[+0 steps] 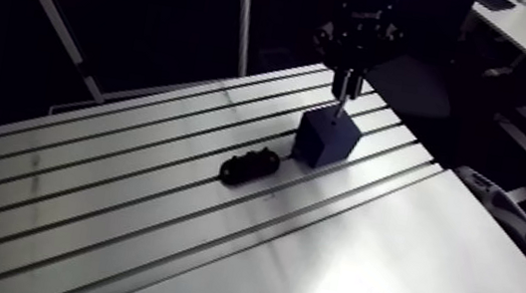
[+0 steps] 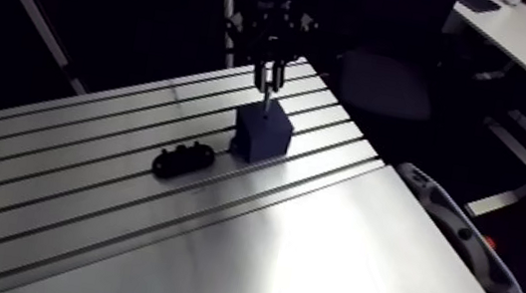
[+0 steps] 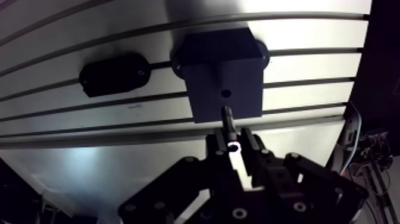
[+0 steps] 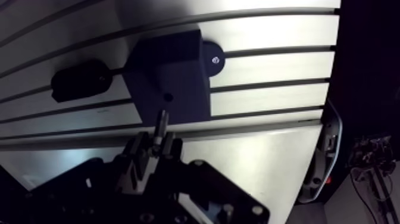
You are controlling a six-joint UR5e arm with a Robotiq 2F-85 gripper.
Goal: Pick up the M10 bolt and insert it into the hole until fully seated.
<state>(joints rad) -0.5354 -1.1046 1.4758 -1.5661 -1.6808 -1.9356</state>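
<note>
While end effector (image 3: pixel 233 144) grips it, bolt (image 3: pixel 227 119) overhangs block (image 3: pixel 221 71).

From high on the arm we look down across the slotted table (image 1: pixel 118 196) from afar; from the wrist we look closely down past the gripper (image 3: pixel 233 144). The 2 views share the dark block (image 1: pixel 326 138).

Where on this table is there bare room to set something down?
Free: the smooth plate that borders the slotted rows, and those rows past the black fixture, away from the block. Crowded: the block itself, with the gripper holding the bolt over it.
</note>
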